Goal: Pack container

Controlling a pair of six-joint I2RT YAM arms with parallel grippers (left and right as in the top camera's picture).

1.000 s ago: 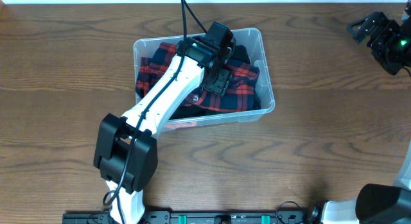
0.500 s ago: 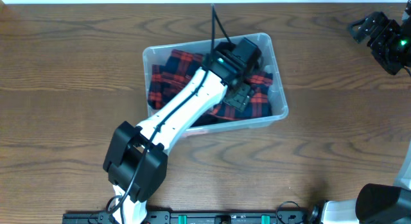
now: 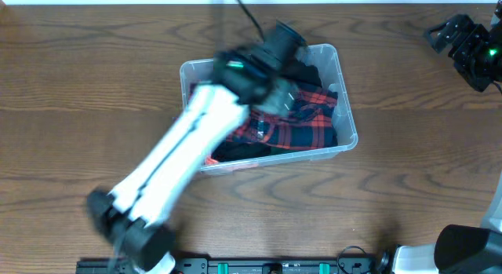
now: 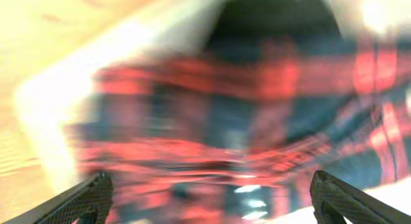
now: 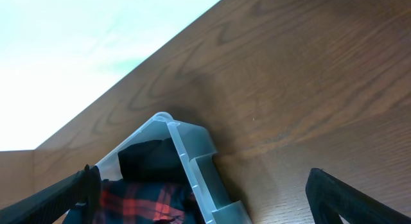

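Any lettering on the clear plastic rectangular bin (image 3: 346,109) is too blurred or too small for you to read. The bin stands on the dark brown wood-grain counter (image 3: 78,85), directly under your left tool (image 3: 289,95). It is well apart from your right tool (image 3: 461,40), which sits near the counter's far edge. Inside the bin lies a crumpled red-and-navy plaid cloth (image 3: 310,126) with dark fabric (image 3: 245,151) beside it.

In the left wrist view, the left tool (image 4: 209,195) has its fingers (image 4: 87,197) spread wide with nothing pinched, and the plaid cloth (image 4: 257,121) lies just beyond them. That whole view is smeared. The white left arm (image 3: 180,172) is just as smeared from overhead, where it covers part of the bin.

Your right tool (image 5: 205,197) is spread too. Ahead of it you see one rounded corner of the bin (image 5: 192,144) and the counter (image 5: 308,89). Past the counter's edge is a pale, featureless backdrop (image 5: 77,51).
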